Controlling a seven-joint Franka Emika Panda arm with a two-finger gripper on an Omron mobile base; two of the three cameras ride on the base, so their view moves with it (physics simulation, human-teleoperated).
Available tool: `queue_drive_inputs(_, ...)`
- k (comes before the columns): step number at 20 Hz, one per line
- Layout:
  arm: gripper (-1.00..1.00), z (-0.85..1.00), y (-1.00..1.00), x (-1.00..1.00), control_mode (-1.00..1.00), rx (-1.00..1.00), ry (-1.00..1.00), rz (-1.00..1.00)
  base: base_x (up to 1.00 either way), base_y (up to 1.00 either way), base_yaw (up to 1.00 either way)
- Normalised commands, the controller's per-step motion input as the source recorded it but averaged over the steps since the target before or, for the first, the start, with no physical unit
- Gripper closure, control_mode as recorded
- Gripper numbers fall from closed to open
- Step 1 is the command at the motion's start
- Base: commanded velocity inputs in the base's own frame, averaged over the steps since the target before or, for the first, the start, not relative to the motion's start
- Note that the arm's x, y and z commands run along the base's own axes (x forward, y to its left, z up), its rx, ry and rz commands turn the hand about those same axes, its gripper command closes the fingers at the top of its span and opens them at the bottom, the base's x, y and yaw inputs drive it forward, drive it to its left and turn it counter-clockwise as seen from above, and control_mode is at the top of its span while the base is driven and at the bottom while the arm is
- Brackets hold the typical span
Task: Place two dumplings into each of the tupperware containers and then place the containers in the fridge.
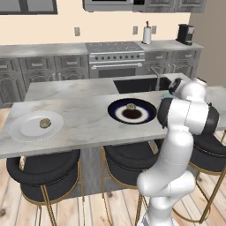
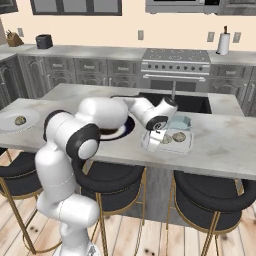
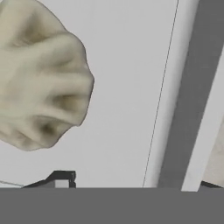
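Close above the whitish container (image 2: pixel 170 141), at right centre of the right base view, the gripper (image 2: pixel 156 136) hovered; a dumpling (image 3: pixel 39 74) lay upper left of its fingers, whose state I cannot tell.

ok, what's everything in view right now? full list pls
small tan speckled dumplings: four; one on each plate, two in the whitish tub
translucent whitish rounded-rectangular tupperware tub: one, on island counter by the end effector
pale teal tupperware tub: one, behind the whitish tub
round white plate: one, counter's left end
round dark-blue plate: one, counter's middle
black cushioned stools with gold legs: three, under the counter
dark sink: one, in the island
steel stove: one, back wall
white paper-towel roll: one, back counter
black coffee machine: one, back counter
black toaster: one, back counter
end effector: open, low over the whitish tub
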Motion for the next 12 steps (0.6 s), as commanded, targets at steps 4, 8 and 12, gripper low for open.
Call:
queue_drive_inputs(4,1.0,-1.0,0.0,0.0,-1.0,0.02,-0.16,-0.19,0.0,0.0,0.0)
queue_drive_inputs(8,1.0,-0.8,0.1,0.0,-1.0,-0.02,-0.01,-0.09,0.0,0.0,0.0)
queue_drive_inputs(12,1.0,-0.31,0.12,-0.03,-1.0,-0.13,0.03,0.01,0.0,0.0,0.0)
